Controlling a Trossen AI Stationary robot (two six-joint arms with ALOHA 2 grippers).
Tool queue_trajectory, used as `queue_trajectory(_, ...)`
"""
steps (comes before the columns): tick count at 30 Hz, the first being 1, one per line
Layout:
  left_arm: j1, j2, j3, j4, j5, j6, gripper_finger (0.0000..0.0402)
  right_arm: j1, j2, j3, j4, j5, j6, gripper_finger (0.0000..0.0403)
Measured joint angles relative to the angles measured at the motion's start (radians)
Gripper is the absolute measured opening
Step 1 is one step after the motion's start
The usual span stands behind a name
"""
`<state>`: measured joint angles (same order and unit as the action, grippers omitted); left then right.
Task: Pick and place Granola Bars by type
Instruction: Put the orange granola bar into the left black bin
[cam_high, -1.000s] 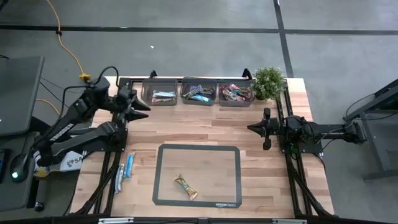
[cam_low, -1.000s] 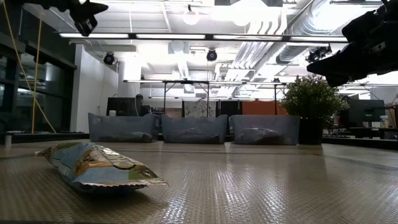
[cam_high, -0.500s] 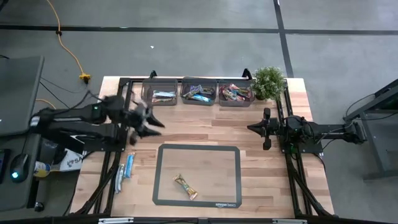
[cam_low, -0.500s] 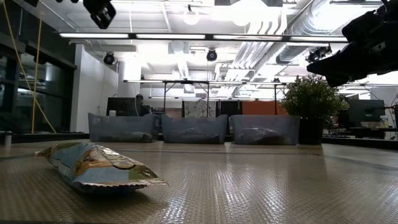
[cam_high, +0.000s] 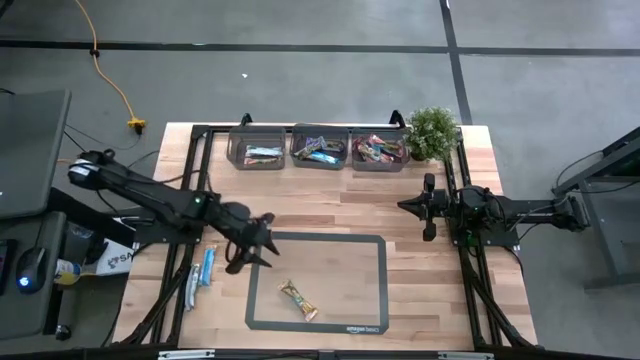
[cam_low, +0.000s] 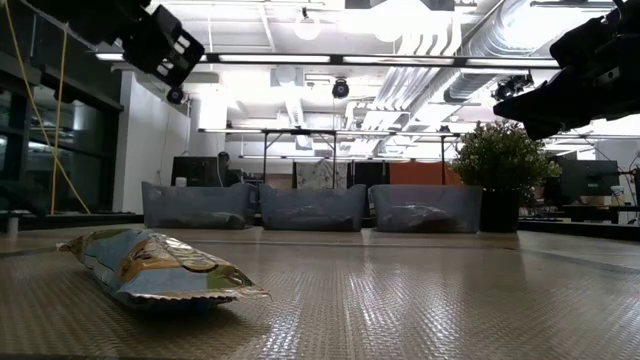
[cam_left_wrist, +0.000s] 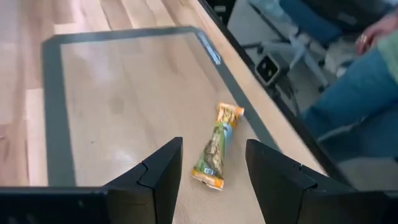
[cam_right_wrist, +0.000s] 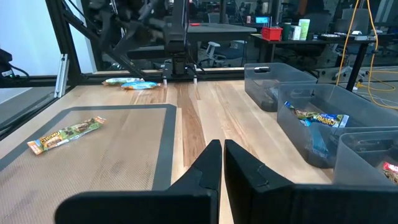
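On the grey-edged mat (cam_high: 375, 285) lay a tan-green wrapped granola bar (cam_high: 298, 300), the left gripper (cam_high: 262, 241) spread above it, apparently approaching to pick it and needing to descend astride it; the right gripper (cam_high: 404, 207) waited, pressed together.

The room is a large open workshop with a grey concrete floor (cam_high: 330, 90) crossed by dark tape lines (cam_high: 300, 47). A yellow cable (cam_high: 112, 82) trails over the floor toward the pale wooden worktop (cam_high: 420, 290). Overhead, long fluorescent strip lights (cam_low: 330, 59) and silver ventilation ducts (cam_low: 520, 30) run under a white ceiling. Far tables (cam_low: 330, 135) and monitors stand in the distance. A small potted plant (cam_high: 432, 131) sits at the worktop's far corner, and a dark desk (cam_high: 30, 150) stands beside it.
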<state>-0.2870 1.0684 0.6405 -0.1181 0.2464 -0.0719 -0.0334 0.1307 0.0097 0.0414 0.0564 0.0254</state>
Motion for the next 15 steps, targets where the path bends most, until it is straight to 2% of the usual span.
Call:
queue_trajectory(7,-0.087,0.134,0.132,-0.035,-0.143,0.161,0.0174,0.000,0.000,0.000,0.000,0.000,0.000,0.0002)
queue_trajectory(15,-0.142,0.300,0.380,-0.362,-0.205,0.340,0.0174,0.000,0.000,0.000,0.000,0.000,0.000,0.0002)
